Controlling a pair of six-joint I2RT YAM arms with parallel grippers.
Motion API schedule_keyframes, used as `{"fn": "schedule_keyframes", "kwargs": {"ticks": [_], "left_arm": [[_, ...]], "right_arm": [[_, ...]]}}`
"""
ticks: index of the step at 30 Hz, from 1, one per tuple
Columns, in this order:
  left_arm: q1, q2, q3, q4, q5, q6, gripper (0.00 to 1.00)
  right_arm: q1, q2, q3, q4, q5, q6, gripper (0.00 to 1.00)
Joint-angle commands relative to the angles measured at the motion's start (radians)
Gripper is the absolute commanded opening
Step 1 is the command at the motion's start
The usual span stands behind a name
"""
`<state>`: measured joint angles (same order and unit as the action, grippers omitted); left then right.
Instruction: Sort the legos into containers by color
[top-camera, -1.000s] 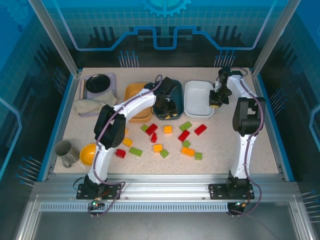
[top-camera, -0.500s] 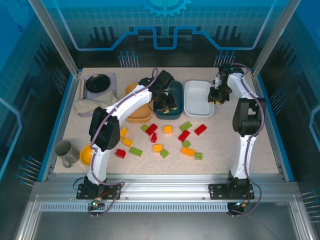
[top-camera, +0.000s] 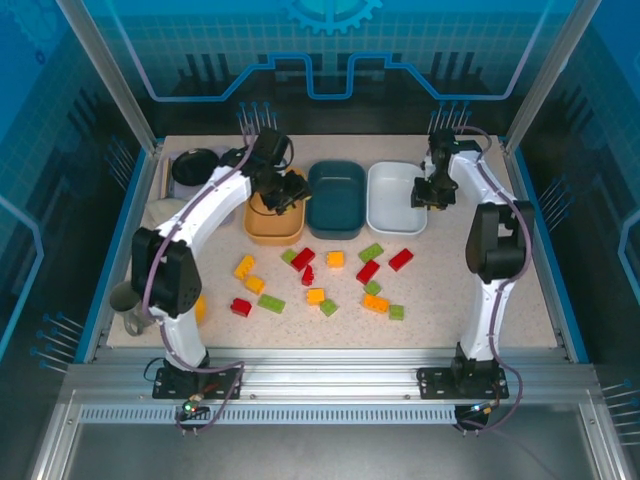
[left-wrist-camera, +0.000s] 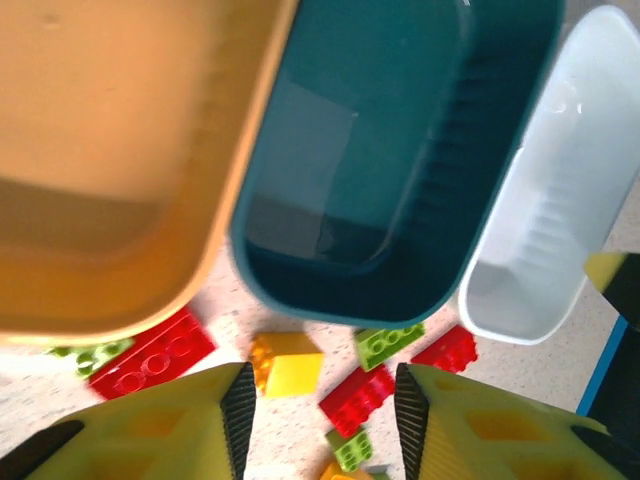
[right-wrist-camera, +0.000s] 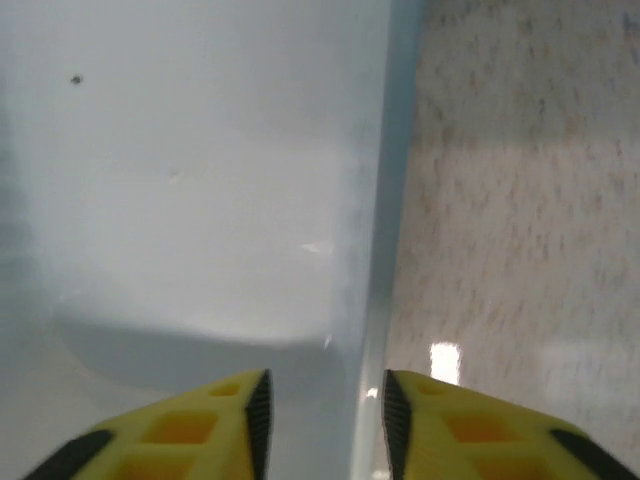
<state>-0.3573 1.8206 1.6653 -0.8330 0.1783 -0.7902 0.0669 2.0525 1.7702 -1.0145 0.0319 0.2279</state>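
Three containers stand in a row at the back: a yellow-orange tray (top-camera: 268, 231) (left-wrist-camera: 100, 150), a dark teal tray (top-camera: 336, 200) (left-wrist-camera: 380, 130) and a white tray (top-camera: 393, 205) (left-wrist-camera: 550, 220); their visible floors are bare. Several red, green and orange-yellow legos lie loose in front of them, among them a red brick (top-camera: 303, 258), a yellow brick (top-camera: 335, 259) (left-wrist-camera: 285, 362) and a green brick (top-camera: 371, 252) (left-wrist-camera: 388, 343). My left gripper (top-camera: 283, 192) (left-wrist-camera: 320, 400) hangs open above the yellow-orange tray, holding nothing. My right gripper (top-camera: 425, 197) (right-wrist-camera: 322, 400) is open, its fingers either side of the white tray's right rim (right-wrist-camera: 372, 250).
A round black dish (top-camera: 197, 165) and a crumpled cloth (top-camera: 180, 212) lie at the back left. A grey mug (top-camera: 128, 300) stands near the left edge beside my left arm. Bare tabletop (top-camera: 500, 260) lies right of the bricks.
My left arm has swung left from the teal tray to the yellow-orange tray, uncovering the teal one. Both grippers have opened. The right gripper stays at the white tray's right rim.
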Motion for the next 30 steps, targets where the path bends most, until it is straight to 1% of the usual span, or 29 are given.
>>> {"fn": "schedule_keyframes", "kwargs": {"ticks": [1,3,5,6,9,11,12,16,17,22,30], "left_arm": [[-0.003,-0.159,-0.125,0.045,-0.007,0.025,0.5],[-0.003,-0.247,-0.239,0.092,0.0,0.031,0.54],[-0.003,-0.348,-0.355,0.142,0.005,0.027,0.58],[-0.003,-0.4,-0.417,0.172,0.007,0.022,0.6],[-0.003,-0.536,-0.577,0.265,0.034,0.007,0.67],[-0.005,-0.614,-0.656,0.312,0.049,0.003,0.73],[-0.005,-0.648,-0.692,0.332,0.058,-0.002,0.74],[-0.005,-0.743,-0.782,0.364,0.066,-0.022,0.76],[-0.005,-0.762,-0.802,0.382,0.075,-0.029,0.78],[-0.005,-0.825,-0.843,0.392,0.073,-0.053,0.8],[-0.005,-0.854,-0.834,0.356,0.07,-0.05,0.8]], "right_arm": [[0.051,-0.263,-0.141,0.062,0.077,0.142,0.5],[0.064,-0.373,-0.289,0.097,0.046,0.269,0.55],[0.105,-0.464,-0.435,0.14,0.024,0.393,0.6],[0.141,-0.507,-0.506,0.166,0.031,0.451,0.63],[0.244,-0.588,-0.649,0.241,0.088,0.586,0.71],[0.276,-0.603,-0.717,0.296,0.1,0.659,0.73],[0.287,-0.597,-0.739,0.32,0.106,0.692,0.73],[0.304,-0.528,-0.765,0.336,0.167,0.761,0.73],[0.303,-0.511,-0.771,0.346,0.173,0.77,0.73],[0.298,-0.449,-0.78,0.428,0.159,0.776,0.73],[0.282,-0.343,-0.759,0.438,0.154,0.797,0.62]]}}
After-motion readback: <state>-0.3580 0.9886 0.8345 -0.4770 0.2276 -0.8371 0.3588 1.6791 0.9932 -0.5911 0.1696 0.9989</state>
